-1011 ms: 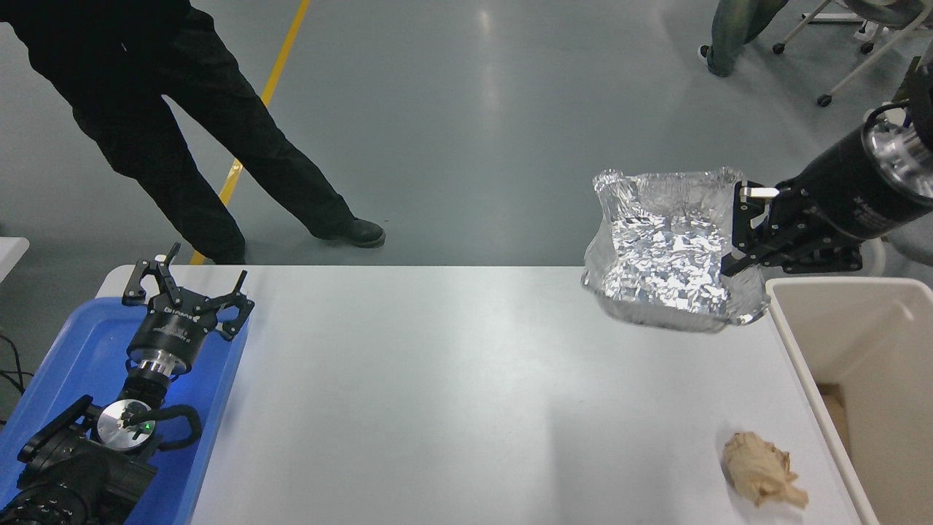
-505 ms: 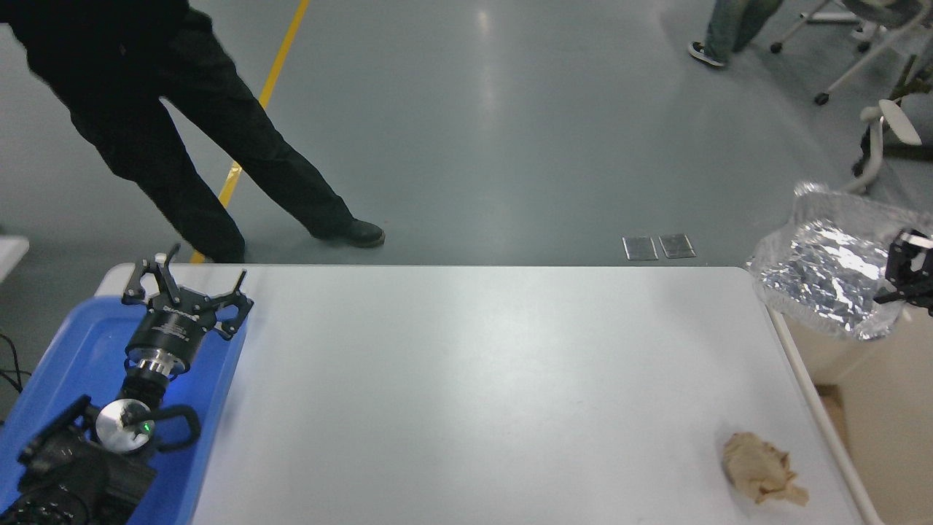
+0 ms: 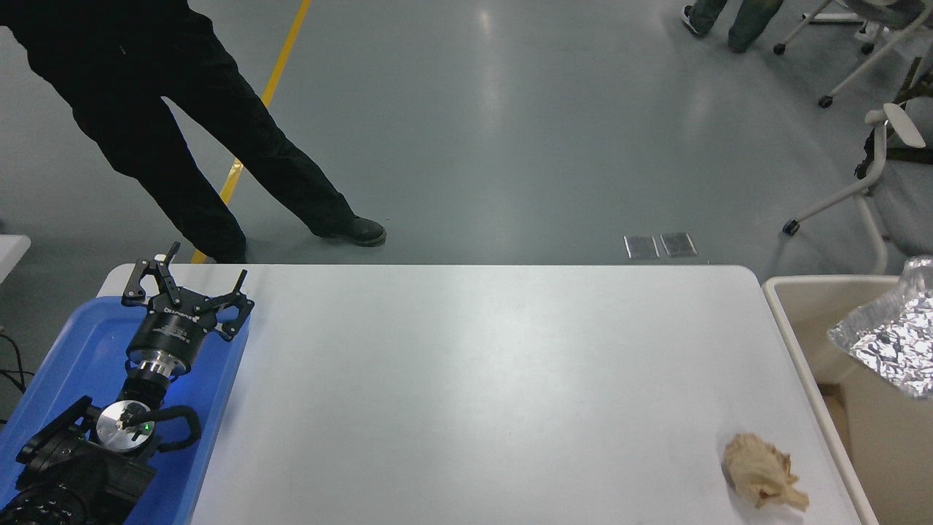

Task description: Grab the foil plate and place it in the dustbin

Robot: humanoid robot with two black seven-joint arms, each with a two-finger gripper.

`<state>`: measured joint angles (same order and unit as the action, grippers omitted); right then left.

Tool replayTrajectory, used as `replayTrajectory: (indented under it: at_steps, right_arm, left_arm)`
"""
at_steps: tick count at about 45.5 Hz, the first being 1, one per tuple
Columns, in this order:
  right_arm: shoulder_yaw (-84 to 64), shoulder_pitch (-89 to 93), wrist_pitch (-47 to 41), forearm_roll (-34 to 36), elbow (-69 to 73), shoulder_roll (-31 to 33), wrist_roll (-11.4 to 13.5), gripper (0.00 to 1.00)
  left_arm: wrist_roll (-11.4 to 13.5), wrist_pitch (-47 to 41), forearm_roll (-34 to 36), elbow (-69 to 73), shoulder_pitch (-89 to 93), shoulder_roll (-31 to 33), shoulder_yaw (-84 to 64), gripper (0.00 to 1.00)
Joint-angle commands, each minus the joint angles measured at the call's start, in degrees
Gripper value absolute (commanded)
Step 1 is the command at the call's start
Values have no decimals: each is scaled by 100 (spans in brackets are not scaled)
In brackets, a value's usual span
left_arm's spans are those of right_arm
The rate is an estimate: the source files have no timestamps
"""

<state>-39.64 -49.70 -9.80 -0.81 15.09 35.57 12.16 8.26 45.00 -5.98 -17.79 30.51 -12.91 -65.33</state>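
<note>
- Head view: nearest, a tan paper wad (image 3: 764, 469) is seen lying on the white table (image 3: 474, 379), near its right edge.
- The left gripper (image 3: 188, 292) is parked over the blue tray (image 3: 76, 350), its fingers spread and empty.
- The foil plate (image 3: 891, 343) is seen tilted over the dustbin (image 3: 794, 292), cut by the right edge.
- The right gripper is not seen.
- A person's legs (image 3: 219, 146) are seen beyond.
</note>
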Motion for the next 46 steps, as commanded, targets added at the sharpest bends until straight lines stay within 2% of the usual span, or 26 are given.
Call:
replayTrajectory:
  at_steps: [1,16,17,19,20,26,40,42,46]
  right_arm:
    - [255,1164,584,-7,-1342,-683,15,0]
    - [237,1270,760,-7,-1342,-700,24,0]
    - [237,1270,777,-7,-1351,-700,24,4]
    - [237,1261,847,-7,-1351,-718,15,29]
    - [237,1252,917,2,-1351,-727,15,37]
    - [255,1270,1401,2,-1281,-744,15,66]
    - [316,1147,1428,2,-983,-709,24,72]
    - [316,1060,1419,2,-798,-692,24,77]
    - [334,691,1402,28,-350,-412,24,100]
  left_arm:
    - [0,0,1,4,8,-1,3,99]
    - [0,0,1,-5,8,-1,3,99]
    - [0,0,1,4,8,-1,3,99]
    - [0,0,1,4,8,-1,3,99]
    - [0,0,1,4,8,-1,-6,99]
    - [0,0,1,4,8,-1,3,99]
    - [0,0,-8,4,8,8,3,99]
    - [0,0,1,4,8,-1,3,99]
    - [0,0,-8,-5,8,-1,3,99]
